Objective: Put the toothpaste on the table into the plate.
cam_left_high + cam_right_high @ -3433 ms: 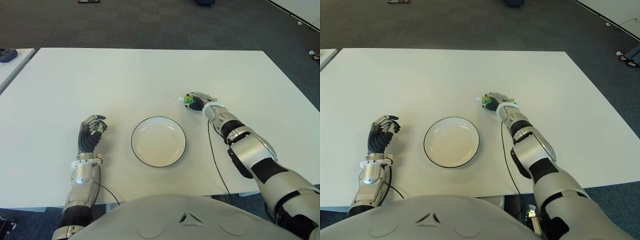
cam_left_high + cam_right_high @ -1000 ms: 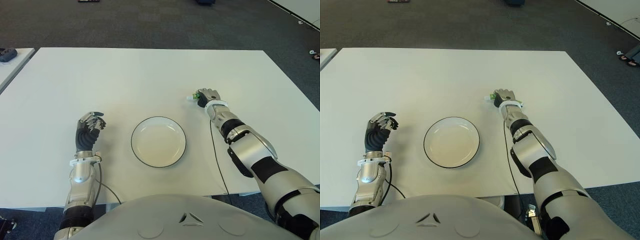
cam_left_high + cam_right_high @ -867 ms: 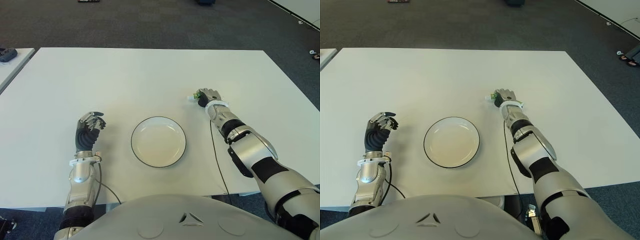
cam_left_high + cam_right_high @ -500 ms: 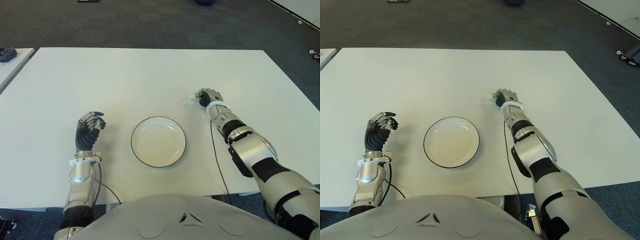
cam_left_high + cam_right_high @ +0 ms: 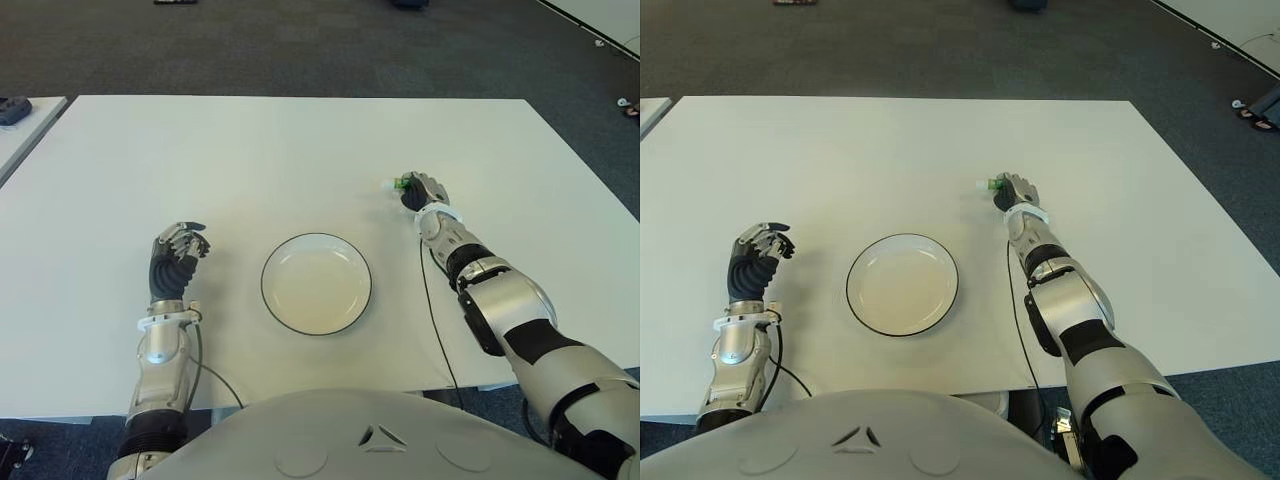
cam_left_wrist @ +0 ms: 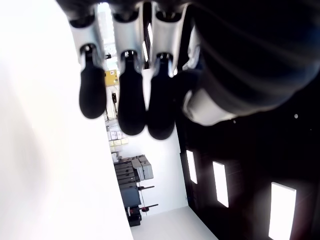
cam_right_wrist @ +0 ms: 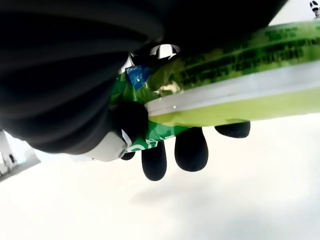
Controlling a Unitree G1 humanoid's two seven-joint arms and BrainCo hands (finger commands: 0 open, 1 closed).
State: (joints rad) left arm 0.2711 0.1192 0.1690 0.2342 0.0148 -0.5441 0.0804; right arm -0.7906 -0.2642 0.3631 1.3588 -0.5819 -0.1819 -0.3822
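White table (image 5: 300, 150) on dark carpet (image 5: 300, 45); right hand (image 5: 420, 191) grips toothpaste (image 5: 401, 184)

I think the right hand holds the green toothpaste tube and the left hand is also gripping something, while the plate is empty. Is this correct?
Not quite: the left hand grips nothing; the left wrist view shows its fingers curled around empty air. The right hand does hold the green toothpaste tube, and the plate is empty.

White table (image 5: 250, 160) fills most of the head views, lit evenly. Dark grey carpet floor (image 5: 300, 45) beyond its far edge. Second white tabletop (image 5: 22, 135) off the left edge, with a dark object (image 5: 14, 108) on it. Small items on the floor at far right (image 5: 1250, 110).
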